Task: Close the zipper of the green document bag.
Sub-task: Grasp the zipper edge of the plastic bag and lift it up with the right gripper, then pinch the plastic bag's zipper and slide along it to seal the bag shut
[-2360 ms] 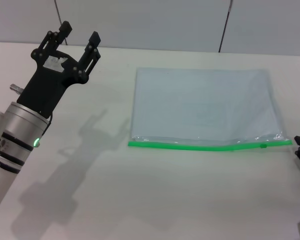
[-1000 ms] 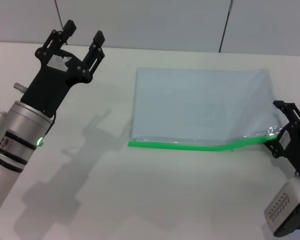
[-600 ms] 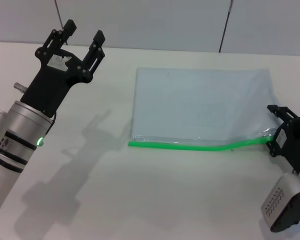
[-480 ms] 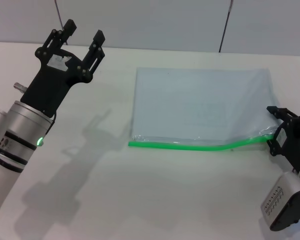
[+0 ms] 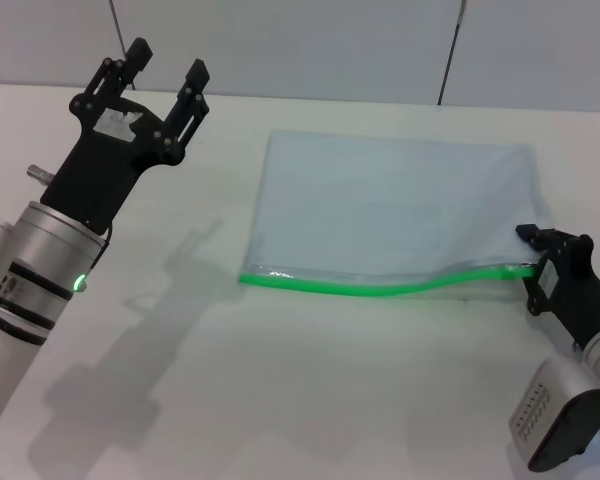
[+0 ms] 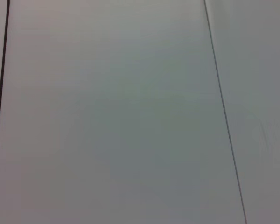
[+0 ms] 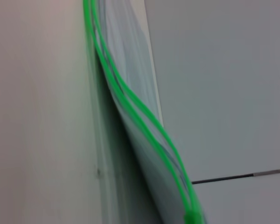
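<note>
Gripping the near right corner of the green document bag point(image 5: 400, 215), the right gripper point(image 5: 536, 268) has its jaws closed on the end of the zipper point(image 5: 380, 286), just beside the slider. Head view: the bag lies flat on the table point(image 5: 280, 400), its long axis running away from the right jaws toward the robot's left. The zipper edge is the side nearest the robot; its right end is lifted off the table and bowed. The left gripper point(image 5: 162, 78) hangs well apart from the bag, jaws spread wide, holding nothing.

Left wrist view: only plain wall panels show; no bag, no fingers.

Right wrist view: the zipper point(image 7: 130, 105) curves away from the jaws as two green tracks with a gap between them, so it reads as open along its length.

Risk, as a judgement: nothing pins the bag's far end. Pulling the slider along could drag the whole bag, or buckle the strip, instead of closing the tracks. The pinch could also slip off.
</note>
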Tool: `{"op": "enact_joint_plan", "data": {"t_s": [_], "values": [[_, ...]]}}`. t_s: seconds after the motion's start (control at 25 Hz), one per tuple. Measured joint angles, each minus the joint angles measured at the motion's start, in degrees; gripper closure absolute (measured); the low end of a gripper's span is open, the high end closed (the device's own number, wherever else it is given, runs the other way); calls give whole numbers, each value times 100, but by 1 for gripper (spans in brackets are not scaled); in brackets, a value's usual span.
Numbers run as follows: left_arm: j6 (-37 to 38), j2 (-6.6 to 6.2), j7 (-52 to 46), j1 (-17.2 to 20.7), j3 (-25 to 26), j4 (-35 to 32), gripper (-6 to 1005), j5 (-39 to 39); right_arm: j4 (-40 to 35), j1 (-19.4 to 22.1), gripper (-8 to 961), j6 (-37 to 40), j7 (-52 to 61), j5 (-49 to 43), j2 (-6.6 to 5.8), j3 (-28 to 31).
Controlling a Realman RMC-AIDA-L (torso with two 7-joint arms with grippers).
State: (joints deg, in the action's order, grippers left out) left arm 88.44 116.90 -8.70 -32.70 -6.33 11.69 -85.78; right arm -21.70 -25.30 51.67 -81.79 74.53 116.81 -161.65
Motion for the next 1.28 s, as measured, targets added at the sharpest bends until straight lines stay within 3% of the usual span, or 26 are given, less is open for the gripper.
{"op": "enact_joint_plan", "data": {"t_s": [0.64,0.96,1.28], "values": [[-205,-1,0,-26,-29,-37,338,-113,-387,-36,902,138,-148,-165,-25,-314],[-910,2,594,-275,-57,-28,338,-1089,-666,-112,904,295,-79,-353,-26,-310],[-1363,23,1659,-592,-907,211,338,-1484,-835,-320,904,245,-69,-334,-26,-288]]}}
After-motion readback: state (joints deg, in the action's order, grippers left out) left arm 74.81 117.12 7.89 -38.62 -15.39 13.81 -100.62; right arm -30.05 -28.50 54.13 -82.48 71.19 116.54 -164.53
